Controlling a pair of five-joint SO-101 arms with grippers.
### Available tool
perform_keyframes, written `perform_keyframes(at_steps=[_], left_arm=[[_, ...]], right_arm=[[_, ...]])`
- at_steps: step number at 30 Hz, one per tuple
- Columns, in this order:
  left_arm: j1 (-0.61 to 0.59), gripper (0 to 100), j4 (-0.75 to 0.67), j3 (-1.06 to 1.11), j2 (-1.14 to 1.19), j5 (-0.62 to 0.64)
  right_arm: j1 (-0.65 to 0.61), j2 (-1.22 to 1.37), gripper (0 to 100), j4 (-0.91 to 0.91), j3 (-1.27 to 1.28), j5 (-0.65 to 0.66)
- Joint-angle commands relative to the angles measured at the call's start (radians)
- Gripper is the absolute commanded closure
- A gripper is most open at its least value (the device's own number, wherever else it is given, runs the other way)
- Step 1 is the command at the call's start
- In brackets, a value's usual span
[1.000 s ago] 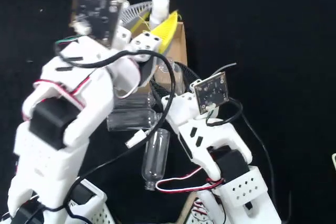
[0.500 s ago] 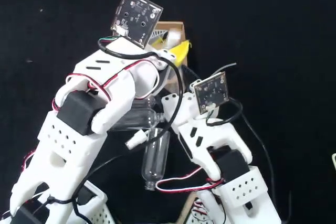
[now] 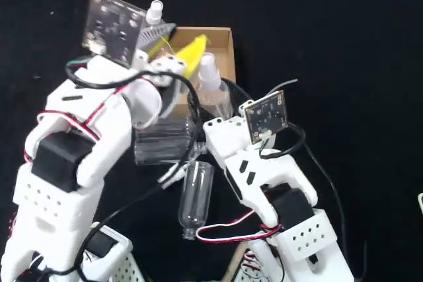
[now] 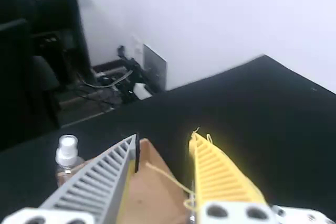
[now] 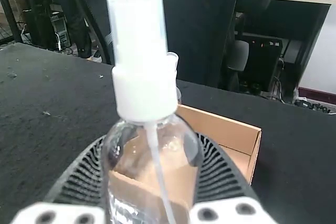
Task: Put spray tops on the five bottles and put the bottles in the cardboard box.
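Observation:
My left gripper (image 3: 187, 34) hangs open over the cardboard box (image 3: 223, 44), its grey and yellow fingers apart with nothing between them (image 4: 164, 140). A clear bottle with a white spray top (image 3: 155, 11) stands upright by the grey finger (image 4: 100, 179) at the box's far left corner; I cannot tell if it is inside. My right gripper (image 3: 215, 102) is shut on a second upright spray-topped bottle (image 5: 144, 77) at the box's near edge (image 5: 231, 129). Three bottles without tops lie on the table: two (image 3: 164, 142) under the left arm, one (image 3: 195, 196) beside the right arm.
The table is covered in black cloth (image 3: 344, 64), with free room to the right of the box and behind it. Both arm bases (image 3: 310, 239) crowd the near edge. White perforated parts (image 3: 119, 262) sit at the front left.
The left arm dipped over the box and swung back to the left. The spray top that sat between its fingers is now on the bottle in the right gripper. The right arm kept still.

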Motion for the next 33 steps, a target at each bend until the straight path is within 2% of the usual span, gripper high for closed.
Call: perform_keyframes(at_steps=[1,4,6,10,16,19,24,27,33], left_arm=[[-0.024,85,-0.032,-0.038,0.009,0.003],[-0.031,85,0.005,-0.062,-0.018,-0.005],[-0.054,85,0.080,-0.088,-0.078,-0.006],[-0.199,84,0.235,-0.025,-0.176,-0.006],[-0.498,84,0.245,0.294,-0.229,-0.006],[-0.545,84,0.173,0.498,-0.239,-0.006],[-0.561,84,-0.097,0.828,-0.265,-0.006],[-0.564,84,-0.235,0.947,-0.288,0.003],[-0.487,84,-0.367,1.116,-0.319,0.071]], right_arm=[[-0.003,-0.024,98.8,0.006,-0.008,0.000],[-0.003,-0.024,98.8,0.015,-0.008,0.000],[0.005,-0.030,98.8,0.052,-0.015,-0.003],[0.061,-0.124,98.8,0.072,-0.018,-0.002],[0.146,-0.194,98.8,0.069,-0.088,0.002],[0.157,-0.150,98.8,0.058,-0.150,-0.002],[0.160,0.051,98.8,-0.068,-0.277,0.000],[0.161,0.232,98.8,-0.133,-0.328,0.002],[0.201,0.549,98.8,-0.359,-0.341,0.002]])
